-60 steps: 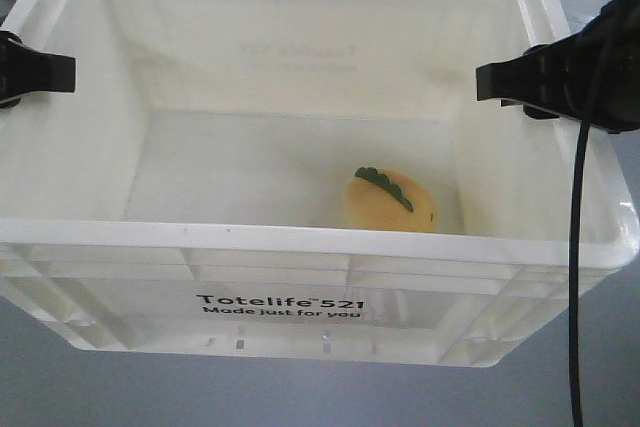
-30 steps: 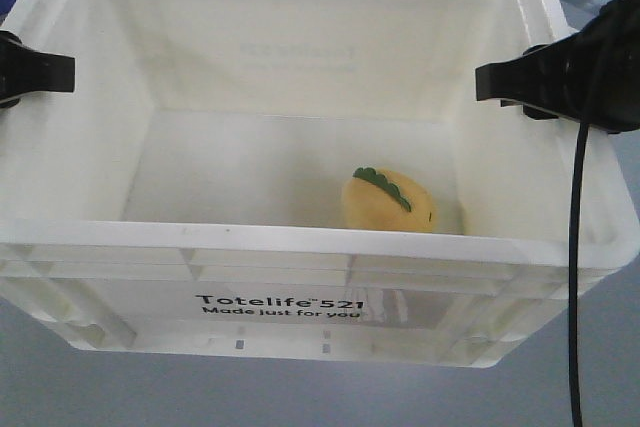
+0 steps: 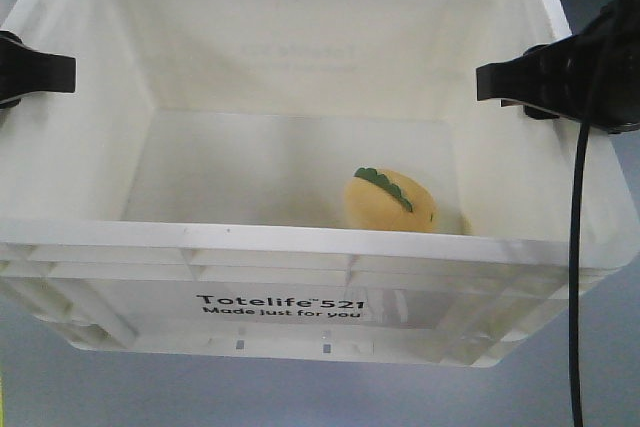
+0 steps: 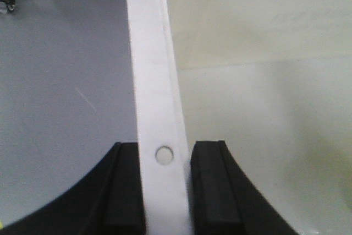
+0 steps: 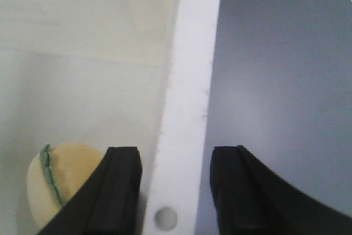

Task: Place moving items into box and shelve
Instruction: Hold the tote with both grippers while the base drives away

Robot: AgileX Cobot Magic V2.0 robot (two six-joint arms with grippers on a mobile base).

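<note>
Left hand (image 4: 163,151) pinched tight on the left side rim of the box (image 3: 300,237), right hand (image 5: 176,155) astride the opposite rim, grip uncertain; box spans crosswise between them, plush toy (image 3: 392,205) on its floor nearer the right hand.

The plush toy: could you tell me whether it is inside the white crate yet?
Inside: the plush toy rests on the crate floor, near its front-right corner, below the rim.
</note>
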